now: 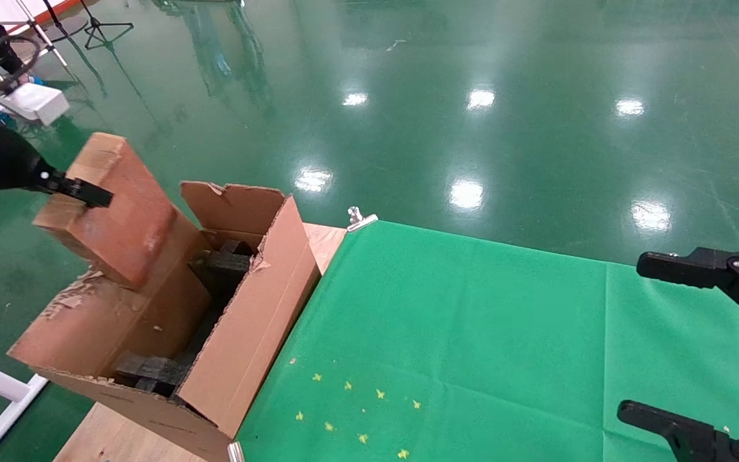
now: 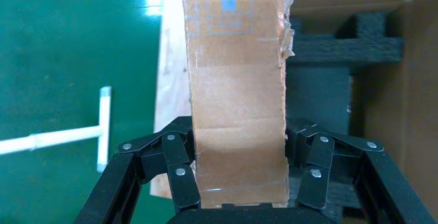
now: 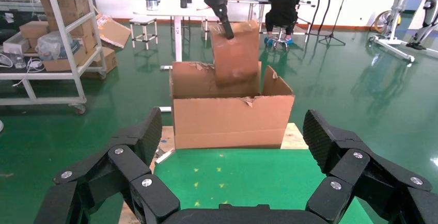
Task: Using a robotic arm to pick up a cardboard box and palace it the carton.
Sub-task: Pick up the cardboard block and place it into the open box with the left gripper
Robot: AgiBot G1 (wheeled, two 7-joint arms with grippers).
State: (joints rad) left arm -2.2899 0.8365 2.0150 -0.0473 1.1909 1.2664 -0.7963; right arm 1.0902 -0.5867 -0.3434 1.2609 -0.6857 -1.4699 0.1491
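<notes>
Cardboard box (image 1: 113, 212) held aloft and tilted above the outer wall of the carton (image 1: 247, 333), lower corner dipping just past the carton's ragged rim; not yet resting inside. Left gripper (image 2: 238, 175) clamped on the cardboard box, fingers (image 2: 178, 170) pressed against its two long faces near one end. Right gripper (image 3: 230, 146) parked well apart from the carton, over the green cloth (image 1: 472, 333), fingers spread wide and holding nothing.

Handling, judged from appearance: stiff, brick-shaped, probably light; clear tape likely slick under the pads, so a hold across the flat faces, as here, seems safer than one on taped edges. Long overhang beyond the grip likely to swing or twist if jolted.

Around the carton: black foam pieces (image 1: 225, 263) seated inside, narrowing the free space; tall torn flaps (image 1: 235, 202) standing at the far end. Flaps and foam the likely obstacles on descent. Carton set at the edge of the desk (image 1: 328, 240), beside the cloth; metal clip (image 1: 360, 219) pinning the cloth's corner near the carton's far end.
</notes>
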